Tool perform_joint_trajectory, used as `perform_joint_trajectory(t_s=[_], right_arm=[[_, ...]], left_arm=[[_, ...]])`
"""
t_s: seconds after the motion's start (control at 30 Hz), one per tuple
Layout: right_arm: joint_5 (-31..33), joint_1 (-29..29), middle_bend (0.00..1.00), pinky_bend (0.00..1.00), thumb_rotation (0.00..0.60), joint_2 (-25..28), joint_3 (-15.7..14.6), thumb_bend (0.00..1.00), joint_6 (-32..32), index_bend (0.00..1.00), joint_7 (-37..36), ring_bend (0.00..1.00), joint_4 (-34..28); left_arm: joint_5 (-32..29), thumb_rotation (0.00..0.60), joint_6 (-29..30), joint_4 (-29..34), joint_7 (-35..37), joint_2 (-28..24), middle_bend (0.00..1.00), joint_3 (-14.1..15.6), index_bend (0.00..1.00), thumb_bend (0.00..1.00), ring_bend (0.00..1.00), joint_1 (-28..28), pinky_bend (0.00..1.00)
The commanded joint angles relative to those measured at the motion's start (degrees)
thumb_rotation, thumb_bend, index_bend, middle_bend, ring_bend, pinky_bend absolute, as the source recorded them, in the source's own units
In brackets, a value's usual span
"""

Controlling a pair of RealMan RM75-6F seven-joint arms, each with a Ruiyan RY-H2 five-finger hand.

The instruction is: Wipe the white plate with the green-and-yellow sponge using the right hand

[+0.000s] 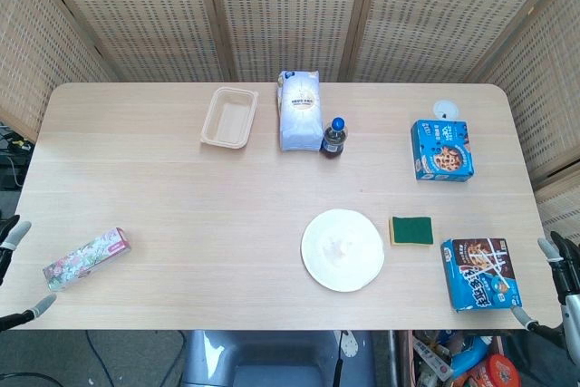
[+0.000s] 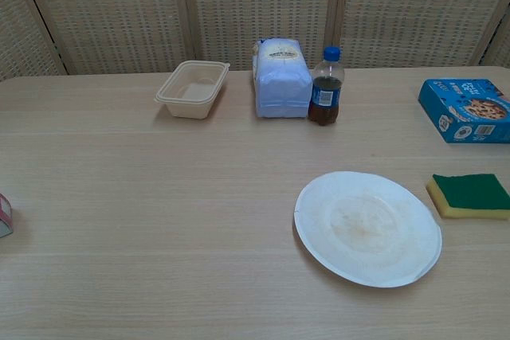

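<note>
Near front tabletop edge, white plate [image 2: 367, 227] with green-and-yellow sponge [image 2: 468, 195] just right; right hand [image 1: 555, 280] off right edge, fingers apart, empty.

Sponge [image 1: 411, 230] just right of plate [image 1: 343, 249], bottle [image 1: 334, 138] behind

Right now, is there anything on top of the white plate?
Nothing lies on the white plate; only a faint brownish stain marks its middle. The green-and-yellow sponge sits on the table beside it, apart from the rim. What lies under the plate is covered.
</note>
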State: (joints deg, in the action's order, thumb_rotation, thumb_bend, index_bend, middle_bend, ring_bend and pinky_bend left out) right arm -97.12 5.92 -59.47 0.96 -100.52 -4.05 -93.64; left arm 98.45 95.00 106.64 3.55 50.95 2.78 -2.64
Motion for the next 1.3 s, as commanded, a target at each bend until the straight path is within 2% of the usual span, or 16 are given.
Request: perform_joint_trajectory(t_s=[0.03,0.33,0.47,0.57,0.7,0.9,1.0,1.1,1.3], right_arm=[[0.07,-0.01,0.0,0.0,0.6,0.03,-0.01,0.0,0.08,0.0,0.0,0.0,-0.02],[0.93,-1.47,0.0,0.0,0.6,0.93,0.23,0.0,3.03,0.0,0.29,0.0,-1.27],[1.7,-6.06,0.0,0.0,0.6,2.75,1.41,0.0,9.99,0.0,0.35,0.0,-2.52],[4.61,-12.14,0.0,0.0,0.6,4.58,3.69,0.0,19.15,0.0,-1.3,0.0,-3.72],[6.29,-17.48,0.0,0.0,0.6,4.93,5.72,0.0,26.28,0.04,-0.45,0.0,-4.08],[9.3,-27.87,0.0,0.0,0.6,1.63,8.14,0.0,40.57,0.09,-0.33,0.0,-2.83],[12.05,-31.46,0.0,0.0,0.6,-0.95,9.05,0.0,45.53,0.12,1.37,0.0,-1.48],[13.95,-33.79,0.04,0.04,0.6,-3.75,9.48,0.0,48.05,0.14,4.67,0.0,0.82],[19.69,-36.36,0.08,0.16,0.6,-11.68,9.19,0.0,49.84,0.15,16.81,0.0,8.4]], left_arm=[[-0.12,0.6,-0.09,0.04,0.09,-0.06,0.0,-0.03,0.0,0.0,0.0,0.05,0.0],[-0.74,0.6,-0.54,0.1,0.07,0.0,0.0,-0.28,0.0,0.0,0.0,0.31,0.0],[-1.53,0.6,-1.39,0.55,-0.69,0.24,0.0,-0.48,0.0,0.0,0.0,0.64,0.0],[-2.21,0.6,-1.94,0.92,-1.49,0.38,0.0,-0.84,0.0,0.0,0.0,0.98,0.0],[-3.34,0.6,-2.6,1.17,-1.95,0.61,0.0,-1.38,0.0,0.0,0.0,1.42,0.0],[-5.83,0.6,-3.84,2.0,-2.68,0.71,0.0,-2.34,0.0,0.0,0.0,2.12,0.0],[-6.75,0.6,-4.46,2.28,-2.95,0.68,0.0,-2.6,0.0,0.0,0.0,2.4,0.0],[-7.52,0.6,-5.04,2.51,-3.22,0.66,0.0,-2.85,0.0,0.0,0.0,2.7,0.0],[-9.11,0.6,-6.18,2.84,-3.84,0.75,0.0,-3.33,0.0,0.0,0.0,3.28,0.0]])
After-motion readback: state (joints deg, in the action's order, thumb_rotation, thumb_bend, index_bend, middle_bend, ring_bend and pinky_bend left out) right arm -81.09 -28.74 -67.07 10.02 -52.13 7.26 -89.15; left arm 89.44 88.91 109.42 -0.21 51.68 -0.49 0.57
